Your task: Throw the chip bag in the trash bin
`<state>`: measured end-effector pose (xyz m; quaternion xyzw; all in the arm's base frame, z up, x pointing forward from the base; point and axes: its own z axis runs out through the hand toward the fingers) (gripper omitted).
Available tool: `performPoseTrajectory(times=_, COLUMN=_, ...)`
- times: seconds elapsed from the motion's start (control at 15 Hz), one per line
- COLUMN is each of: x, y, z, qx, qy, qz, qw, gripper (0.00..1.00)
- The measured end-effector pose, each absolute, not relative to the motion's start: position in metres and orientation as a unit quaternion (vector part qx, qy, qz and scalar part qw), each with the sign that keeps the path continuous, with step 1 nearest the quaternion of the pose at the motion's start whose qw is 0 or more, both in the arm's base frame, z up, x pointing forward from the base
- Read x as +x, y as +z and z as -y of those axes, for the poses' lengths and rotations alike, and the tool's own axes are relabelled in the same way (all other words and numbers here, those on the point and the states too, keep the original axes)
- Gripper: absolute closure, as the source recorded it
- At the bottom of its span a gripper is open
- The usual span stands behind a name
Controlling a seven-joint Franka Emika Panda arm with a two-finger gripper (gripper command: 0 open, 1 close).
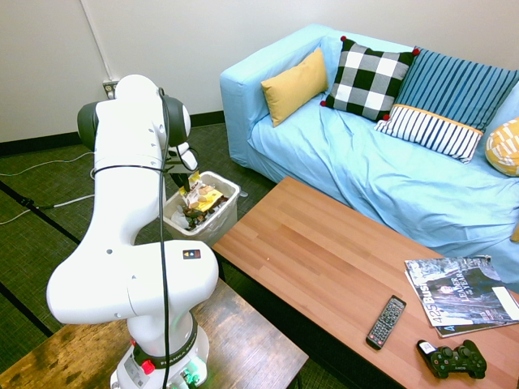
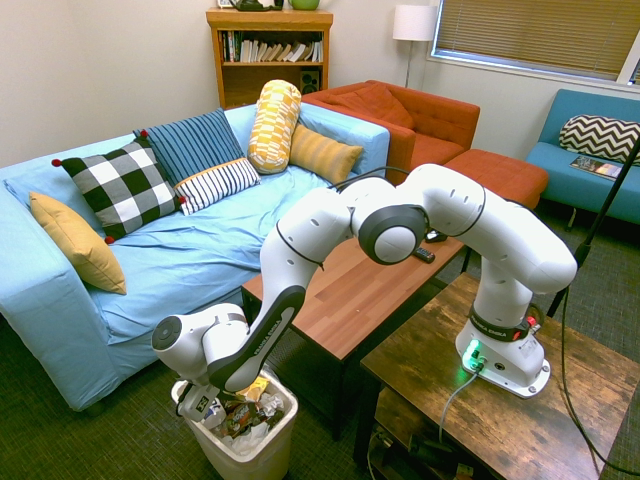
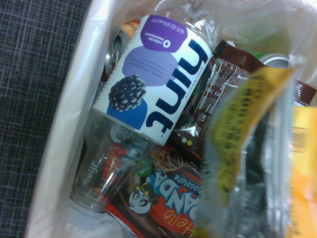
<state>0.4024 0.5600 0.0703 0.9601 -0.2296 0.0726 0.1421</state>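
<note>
1 hand [image 1: 186, 185] holds 1 chip bag [image 1: 195, 194] over 1 trash bin [image 1: 224, 227].

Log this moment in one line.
claw: low over trash bin | chip bag: at claw, above bin's contents | release: cannot tell

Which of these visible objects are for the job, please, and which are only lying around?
For the job:
- chip bag
- trash bin
- tool

Only lying around:
- remote
- game controller
- magazines
- cushions
</note>
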Motion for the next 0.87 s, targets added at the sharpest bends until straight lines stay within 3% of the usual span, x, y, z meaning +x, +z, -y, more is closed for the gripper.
performPoseTrajectory(times=0.87, x=0.391, y=0.075, z=-0.552, qx=0.956, qy=0.081, qz=0.241, qw=0.149, gripper=0.0)
